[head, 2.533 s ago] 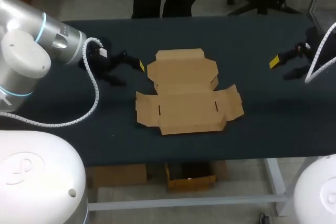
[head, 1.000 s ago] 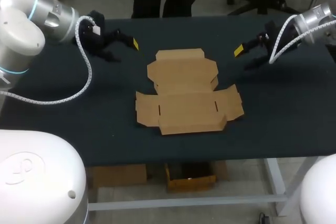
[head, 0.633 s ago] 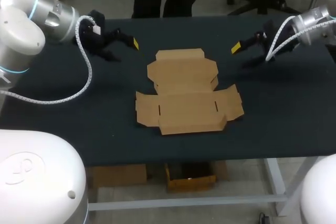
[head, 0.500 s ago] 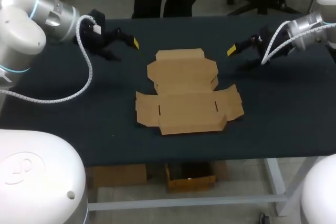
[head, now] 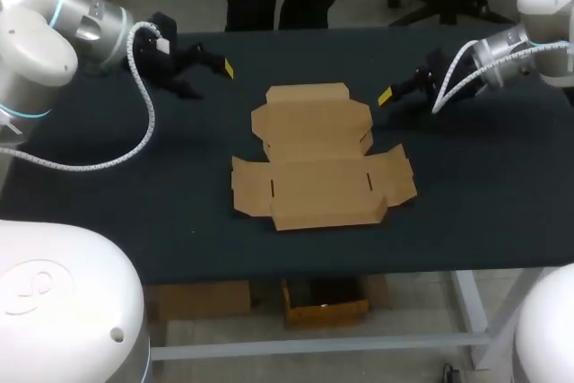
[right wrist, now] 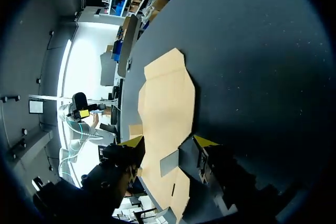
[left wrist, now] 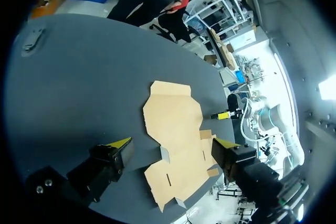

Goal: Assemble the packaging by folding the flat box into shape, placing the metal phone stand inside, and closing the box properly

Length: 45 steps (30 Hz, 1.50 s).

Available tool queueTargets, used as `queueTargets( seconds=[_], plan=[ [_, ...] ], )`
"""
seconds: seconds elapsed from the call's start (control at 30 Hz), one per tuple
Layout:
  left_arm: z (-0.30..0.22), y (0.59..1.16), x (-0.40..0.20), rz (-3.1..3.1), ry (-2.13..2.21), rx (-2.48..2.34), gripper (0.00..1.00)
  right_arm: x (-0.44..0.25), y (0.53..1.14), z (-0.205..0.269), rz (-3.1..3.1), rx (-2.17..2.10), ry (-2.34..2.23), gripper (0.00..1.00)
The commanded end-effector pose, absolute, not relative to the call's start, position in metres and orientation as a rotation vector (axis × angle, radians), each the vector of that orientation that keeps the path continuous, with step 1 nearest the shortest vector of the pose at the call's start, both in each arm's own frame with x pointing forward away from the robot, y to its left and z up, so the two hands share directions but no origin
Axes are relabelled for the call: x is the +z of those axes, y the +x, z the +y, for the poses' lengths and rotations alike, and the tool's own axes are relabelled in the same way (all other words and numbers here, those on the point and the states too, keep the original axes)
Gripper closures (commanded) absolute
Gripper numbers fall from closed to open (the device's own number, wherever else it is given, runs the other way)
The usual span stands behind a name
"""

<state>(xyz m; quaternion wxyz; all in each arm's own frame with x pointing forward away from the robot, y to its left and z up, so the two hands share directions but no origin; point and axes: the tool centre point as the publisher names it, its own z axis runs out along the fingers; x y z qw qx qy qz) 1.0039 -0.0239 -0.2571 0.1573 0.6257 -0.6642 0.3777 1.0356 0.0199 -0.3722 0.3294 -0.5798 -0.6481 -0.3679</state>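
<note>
The flat brown cardboard box (head: 318, 154) lies unfolded in the middle of the dark table, all flaps spread out. My left gripper (head: 213, 78) hovers beyond the box's far left corner, open and empty. Its wrist view shows its yellow fingertips (left wrist: 118, 144) wide apart, with the box (left wrist: 176, 140) ahead and below. My right gripper (head: 395, 101) hangs close to the box's far right corner. In its own view the right gripper (right wrist: 169, 141) stands open beside the box (right wrist: 165, 98), touching nothing. I see the metal phone stand near the table's edge.
The metal phone stand (left wrist: 32, 39) lies near the table's edge, off to the side of my left gripper. Bare dark tabletop (head: 484, 186) surrounds the box. A person stands behind the far edge, not reaching over.
My right arm has moved left, bringing its gripper near the box's far right corner. The left arm has shifted only slightly toward the far edge. The box has not moved.
</note>
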Motion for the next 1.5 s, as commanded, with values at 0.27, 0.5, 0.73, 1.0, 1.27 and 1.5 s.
queueTargets(
  seconds=[0.27,0.5,0.73,1.0,1.27,1.5],
  plan=[
    [-0.018,1.010,-0.255,-1.903,1.765,1.091,0.00,-0.383,1.046,0.033,-1.747,-0.916,-1.552,0.54],
    [-0.016,1.010,-0.256,-1.900,1.758,1.089,0.00,-0.392,1.049,0.035,-1.728,-0.888,-1.597,0.55],
    [-0.012,1.012,-0.259,-1.889,1.759,1.094,0.00,-0.396,1.050,0.033,-1.671,-0.888,-1.665,0.60],
    [-0.008,1.012,-0.261,-1.876,1.764,1.105,0.00,-0.403,1.053,0.036,-1.637,-0.899,-1.694,0.60],
    [-0.002,1.010,-0.261,-1.872,1.769,1.114,0.00,-0.409,1.055,0.042,-1.602,-0.908,-1.708,0.63],
    [0.002,1.009,-0.261,-1.864,1.772,1.127,0.00,-0.410,1.055,0.053,-1.577,-0.932,-1.691,0.64]
  ],
)
